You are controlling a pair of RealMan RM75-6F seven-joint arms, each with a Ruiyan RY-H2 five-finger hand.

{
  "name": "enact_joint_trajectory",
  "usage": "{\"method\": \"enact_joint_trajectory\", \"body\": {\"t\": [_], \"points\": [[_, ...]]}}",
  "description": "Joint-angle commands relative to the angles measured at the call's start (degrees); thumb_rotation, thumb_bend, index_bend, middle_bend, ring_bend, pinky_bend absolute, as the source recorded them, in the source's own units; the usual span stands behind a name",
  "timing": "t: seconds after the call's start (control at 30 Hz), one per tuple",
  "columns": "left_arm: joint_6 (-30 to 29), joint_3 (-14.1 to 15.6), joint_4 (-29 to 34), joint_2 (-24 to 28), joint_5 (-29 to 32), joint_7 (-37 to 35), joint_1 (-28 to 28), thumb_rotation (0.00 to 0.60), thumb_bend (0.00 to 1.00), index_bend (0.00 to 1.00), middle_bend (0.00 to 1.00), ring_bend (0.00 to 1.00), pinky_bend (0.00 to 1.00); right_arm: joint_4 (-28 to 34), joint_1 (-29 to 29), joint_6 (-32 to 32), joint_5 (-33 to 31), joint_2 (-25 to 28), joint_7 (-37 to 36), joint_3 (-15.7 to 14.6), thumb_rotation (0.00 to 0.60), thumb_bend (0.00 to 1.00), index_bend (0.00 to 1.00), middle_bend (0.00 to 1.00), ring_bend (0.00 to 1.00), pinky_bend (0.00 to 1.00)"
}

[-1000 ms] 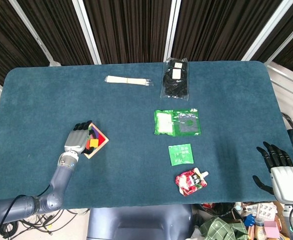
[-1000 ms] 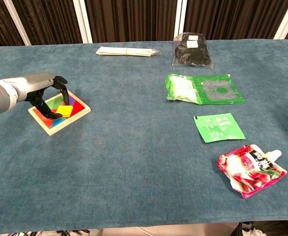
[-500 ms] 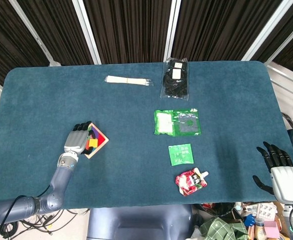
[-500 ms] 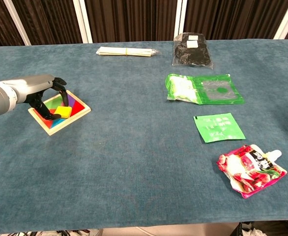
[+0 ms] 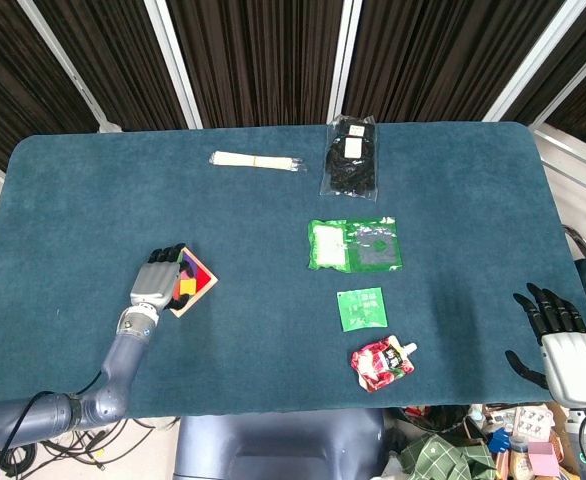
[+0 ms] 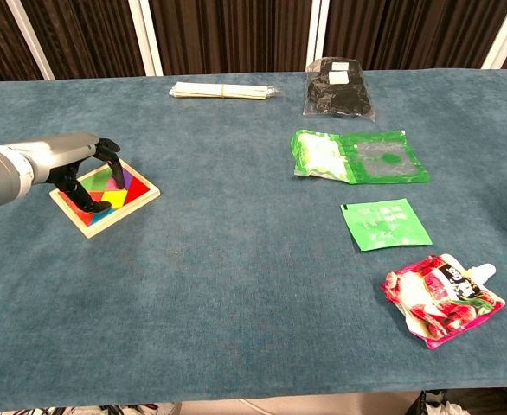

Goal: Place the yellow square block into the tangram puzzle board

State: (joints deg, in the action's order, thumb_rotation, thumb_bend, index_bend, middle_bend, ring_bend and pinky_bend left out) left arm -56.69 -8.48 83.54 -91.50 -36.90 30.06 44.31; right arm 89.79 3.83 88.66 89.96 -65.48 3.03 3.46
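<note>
Resting nearest the front edge of the blue tabletop (image 6: 236,294) was a red snack pouch (image 6: 442,298), crumpled and lying flat toward the right side. Just behind it lay a small green packet (image 6: 385,223), and farther back a larger green bag (image 6: 357,156) with a clear window, the three apart from one another.

Off to the right — over the tabletop near its edge in the head view — the right hand (image 5: 561,338) hung palm-side turned inward with its dark fingers (image 5: 545,306) spread and holding nothing.

On the left side, the puzzle board (image 6: 105,197) sat flat and turned at an angle, its wooden frame filled with coloured pieces. The yellow square block (image 6: 112,198) lay inside the board among the other pieces, flush with them as far as the chest view showed. The left hand (image 6: 73,162) hovered over the board's far-left corner, its fingers (image 6: 108,149) curved downward and apart, gripping nothing; whether any fingertip touched the board could not be told.

At the far edge lay a pale bundle of sticks (image 6: 223,90), and to its right a black item in a clear bag (image 6: 338,89) — close behind the larger green bag.
</note>
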Motion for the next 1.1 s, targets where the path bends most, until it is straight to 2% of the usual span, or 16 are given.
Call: {"method": "enact_joint_trajectory", "body": {"t": [0.03,0.2,0.37,0.53,0.67,0.73,0.97,1.1], "points": [[-0.14,0.21,0.31,0.17,-0.11,0.48,0.01,0.6,0.33,0.35,0.0,0.0,0.0,0.02,0.0,-0.05,-0.06,0.0,0.0,0.0,0.6,0.16,0.15,0.04,0.07,0.13],[-0.2,0.3,1.16,0.69,0.21,1.38,0.16,0.6,0.29,0.31,0.0,0.0,0.0,0.1,-0.01,-0.11,-0.2,-0.03,0.15,0.03,0.6,0.16,0.15,0.04,0.07,0.13],[-1.07,-1.22,3.53,2.15,-0.63,0.05,0.02,0.6,0.29,0.3,0.0,0.0,0.0,0.11,-0.02,-0.15,-0.39,-0.02,0.08,0.11,0.6,0.16,0.15,0.04,0.07,0.13],[-2.49,-3.04,7.41,5.67,-4.14,-2.52,-0.57,0.6,0.29,0.21,0.0,0.0,0.0,0.15,0.02,-0.36,-0.57,0.03,0.17,0.12,0.6,0.16,0.15,0.04,0.07,0.13],[-0.85,-3.44,12.37,11.41,-9.68,-6.94,-1.87,0.6,0.3,0.07,0.0,0.0,0.0,0.19,-0.02,-0.13,-0.44,-0.02,0.28,0.16,0.6,0.16,0.15,0.04,0.07,0.13],[-1.08,-2.88,15.0,15.24,-14.04,-8.32,-2.94,0.6,0.3,0.04,0.0,0.0,0.0,0.24,-0.03,-0.14,-0.43,-0.04,0.32,0.13,0.6,0.16,0.15,0.04,0.07,0.13],[-10.12,-0.38,21.97,26.76,-31.03,-16.02,-10.33,0.6,0.29,0.04,0.0,0.0,0.0,0.25,-0.03,-0.02,-0.34,-0.01,0.34,0.17,0.6,0.16,0.15,0.04,0.07,0.13],[-14.93,2.73,24.74,32.19,-36.33,-17.77,-15.28,0.6,0.27,0.01,0.0,0.0,0.0,0.28,-0.01,0.04,-0.18,-0.09,0.51,0.14,0.6,0.16,0.15,0.04,0.07,0.13]]}}
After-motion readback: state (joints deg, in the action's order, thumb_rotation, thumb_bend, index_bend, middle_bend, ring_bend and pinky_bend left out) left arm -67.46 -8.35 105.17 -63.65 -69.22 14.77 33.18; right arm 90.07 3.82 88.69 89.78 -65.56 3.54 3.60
